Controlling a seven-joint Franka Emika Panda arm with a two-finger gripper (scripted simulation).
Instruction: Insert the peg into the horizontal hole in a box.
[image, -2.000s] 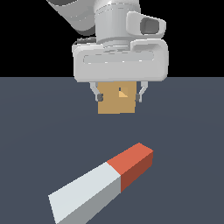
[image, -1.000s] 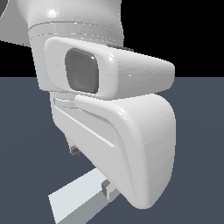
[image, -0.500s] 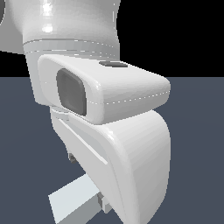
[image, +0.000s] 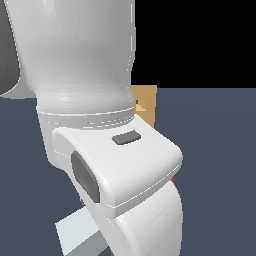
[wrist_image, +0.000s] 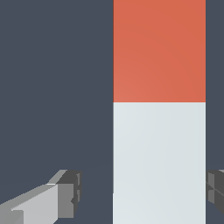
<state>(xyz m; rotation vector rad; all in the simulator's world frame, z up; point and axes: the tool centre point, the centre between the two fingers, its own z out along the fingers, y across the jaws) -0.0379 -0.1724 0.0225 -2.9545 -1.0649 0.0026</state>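
In the wrist view the peg lies straight below me, with its red-orange end (wrist_image: 159, 50) and its pale grey-white part (wrist_image: 159, 162). My gripper (wrist_image: 142, 192) is open and straddles the pale part. One finger (wrist_image: 65, 194) stands clearly apart from the peg, the other (wrist_image: 215, 192) sits close beside it. In the exterior view my arm hides most of the scene. Only the peg's pale end (image: 75, 235) and a sliver of red (image: 173, 179) show. A strip of the tan box (image: 147, 102) shows behind the arm, with a bit of its hole (image: 141, 106) at the edge.
The robot's white hand and wrist (image: 115, 170) fill most of the exterior view. The dark grey-blue floor (image: 220, 150) lies around the peg and box.
The hand has turned about its axis and moved lower over the peg. A strip of the box now shows behind the arm. The fingers stay open.
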